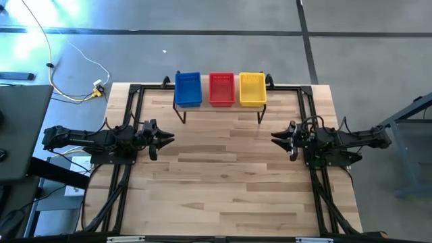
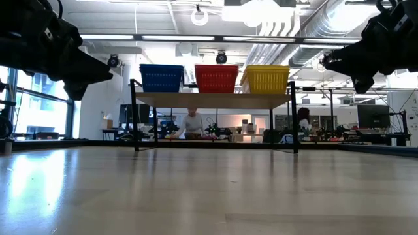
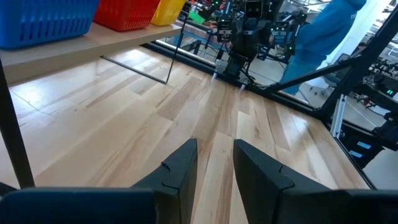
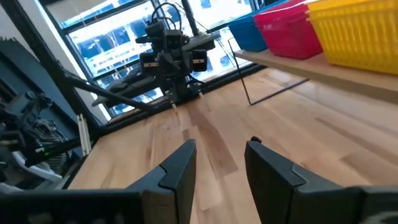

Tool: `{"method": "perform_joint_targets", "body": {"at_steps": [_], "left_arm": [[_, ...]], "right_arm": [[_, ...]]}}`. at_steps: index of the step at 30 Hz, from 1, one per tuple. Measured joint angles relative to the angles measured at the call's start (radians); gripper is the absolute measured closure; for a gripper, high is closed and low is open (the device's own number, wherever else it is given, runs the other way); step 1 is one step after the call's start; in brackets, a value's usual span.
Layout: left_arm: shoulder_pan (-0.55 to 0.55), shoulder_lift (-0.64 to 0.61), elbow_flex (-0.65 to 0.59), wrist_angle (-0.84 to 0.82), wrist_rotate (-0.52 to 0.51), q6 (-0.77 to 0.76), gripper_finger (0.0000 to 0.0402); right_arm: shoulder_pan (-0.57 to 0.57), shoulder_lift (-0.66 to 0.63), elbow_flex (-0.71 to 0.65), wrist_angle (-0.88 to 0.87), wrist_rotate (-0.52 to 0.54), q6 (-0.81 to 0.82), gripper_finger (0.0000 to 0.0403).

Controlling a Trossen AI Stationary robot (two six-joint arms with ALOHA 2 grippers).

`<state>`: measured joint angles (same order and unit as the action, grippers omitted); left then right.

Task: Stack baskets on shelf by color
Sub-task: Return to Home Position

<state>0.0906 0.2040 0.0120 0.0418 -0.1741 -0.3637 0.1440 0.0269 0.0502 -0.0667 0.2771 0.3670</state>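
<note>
Blue baskets (image 1: 188, 89), red baskets (image 1: 221, 89), yellow baskets (image 1: 252, 88) fill the far shelf (image 2: 215, 100); left pincer (image 1: 167, 138), right pincer (image 1: 277, 139) hang slightly open, empty

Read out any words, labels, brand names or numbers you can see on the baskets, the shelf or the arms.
No text can be read anywhere.
The blue baskets, red baskets and yellow baskets: plain mesh, no label visible.
The shelf and table: bare wood.
The left gripper and right gripper: no marking visible.
In the room behind, the gear is too small to read.
</note>
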Motion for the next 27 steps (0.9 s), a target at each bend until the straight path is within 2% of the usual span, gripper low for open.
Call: {"method": "perform_joint_targets", "body": {"at_steps": [27], "left_arm": [[0.0,0.0,0.0,0.0,0.0,0.0,0.0308]], "right_arm": [[0.0,0.0,0.001,-0.003,0.003,-0.009,0.0279]]}}
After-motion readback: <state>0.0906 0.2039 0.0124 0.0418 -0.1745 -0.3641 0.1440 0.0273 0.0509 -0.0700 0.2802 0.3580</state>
